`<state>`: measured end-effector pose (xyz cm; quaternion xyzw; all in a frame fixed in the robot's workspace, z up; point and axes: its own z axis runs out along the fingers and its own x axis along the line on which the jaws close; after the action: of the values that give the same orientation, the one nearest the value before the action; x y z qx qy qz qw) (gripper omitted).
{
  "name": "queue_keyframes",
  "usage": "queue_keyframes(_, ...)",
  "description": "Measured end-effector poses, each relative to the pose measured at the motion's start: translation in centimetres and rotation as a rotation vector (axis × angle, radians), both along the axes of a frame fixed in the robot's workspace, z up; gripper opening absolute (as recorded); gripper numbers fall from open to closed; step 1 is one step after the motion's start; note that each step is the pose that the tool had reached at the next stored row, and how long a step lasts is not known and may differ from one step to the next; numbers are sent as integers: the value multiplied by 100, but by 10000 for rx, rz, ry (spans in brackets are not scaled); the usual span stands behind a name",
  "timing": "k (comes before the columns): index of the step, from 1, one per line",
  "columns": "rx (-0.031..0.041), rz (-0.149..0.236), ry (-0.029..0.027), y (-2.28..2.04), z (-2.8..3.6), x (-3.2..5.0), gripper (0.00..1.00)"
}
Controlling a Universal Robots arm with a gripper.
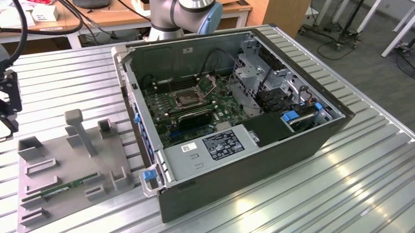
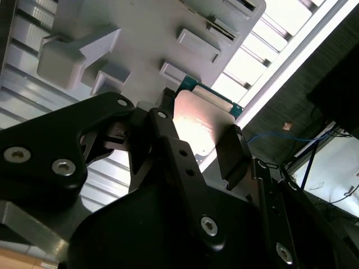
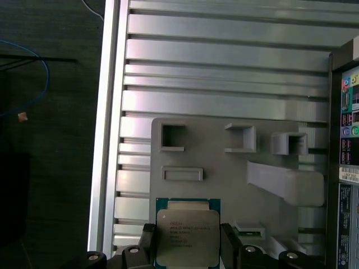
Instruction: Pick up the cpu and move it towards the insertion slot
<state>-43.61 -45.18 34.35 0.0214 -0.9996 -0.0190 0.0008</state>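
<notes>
Black hand (image 3: 188,240) clamped on the cpu (image 3: 188,221) — held over the grey tray (image 3: 213,147), insertion slot (image 1: 188,97) well apart

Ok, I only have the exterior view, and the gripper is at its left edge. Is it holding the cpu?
Observer: Yes. In the first wrist view the cpu sits in the gripper, with fingers against two opposite sides.
Operator: Which face shows?
Observer: Its silver metal lid faces that camera, with a green rim around it.
Operator: What lies beyond it there?
Observer: The grey fixture tray, on the ribbed metal table.
</notes>
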Motion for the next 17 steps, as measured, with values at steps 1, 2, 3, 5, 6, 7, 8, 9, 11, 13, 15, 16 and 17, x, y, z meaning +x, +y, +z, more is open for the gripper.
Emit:
queue_keyframes(1,1,0,-1,0,14,0,55)
queue_keyframes(2,0,0,0,0,29,0,55)
queue_keyframes(3,1,1,-1,0,44,0,55)
queue_keyframes(5,1,0,-1,0,77,0,55)
queue_keyframes(6,1,0,-1,0,95,0,55)
queue_keyframes(7,1,0,-1,0,112,0,55)
queue_keyframes(8,0,0,0,0,131,0,55)
queue_keyframes(9,1,0,-1,0,148,0,55)
queue_keyframes(11,1,0,-1,0,180,0,55)
queue_keyframes(13,1,0,-1,0,212,0,55)
queue_keyframes(15,0,0,0,0,245,0,55)
queue_keyframes(16,0,0,0,0,260,0,55)
queue_keyframes(17,1,0,-2,0,274,0,55)
